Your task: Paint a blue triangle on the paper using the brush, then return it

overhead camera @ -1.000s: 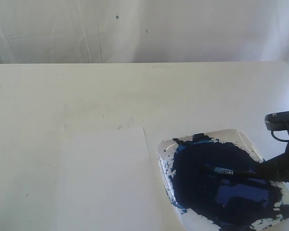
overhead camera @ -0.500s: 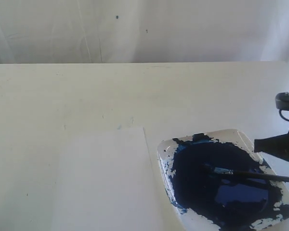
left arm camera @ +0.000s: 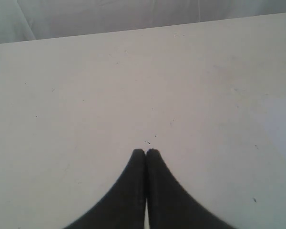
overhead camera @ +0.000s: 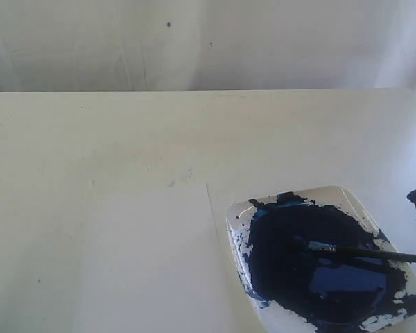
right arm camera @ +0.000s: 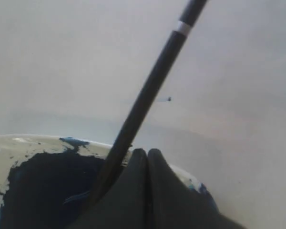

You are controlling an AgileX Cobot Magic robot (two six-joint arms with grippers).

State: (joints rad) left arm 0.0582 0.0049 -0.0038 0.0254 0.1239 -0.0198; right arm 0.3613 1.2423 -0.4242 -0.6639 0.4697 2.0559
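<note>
Right fingers: the right gripper (right arm camera: 147,152) had its two dark, rounded, matte fingers pressed together with nothing between them.
Change at the right arm: a second earlier it sat over the right side of the tray at the brush handle; half a second earlier it had lifted off to the right; in the exterior view only a dark sliver of it was left at the right edge.
Brush against the fingers: the brush (right arm camera: 148,95) ran slantwise just beside one finger in the right wrist view, outside the closed pair; whether it touched that finger could not be told.
Brush position: unchanged across the frames, it lay in the paint tray (overhead camera: 333,191) with its tip in the paint pool (overhead camera: 298,277) and its handle reaching over the right rim.
Brush make: thin, straight black handle with a narrow silver band and a pale metal ferrule near the tip.
Tray: white, square with rounded corners, glossy, smeared with blue.
Pool: dark blue, wet and shiny, ragged at the edges.
Paper: the paper (overhead camera: 152,263), flat, white and rectangular, lay just left of the tray.
Left fingers: the left gripper (left arm camera: 146,151) was closed, tips touching, empty, over the cream table (left arm camera: 86,95).
Backdrop: wrinkled white cloth (overhead camera: 194,41).
</note>
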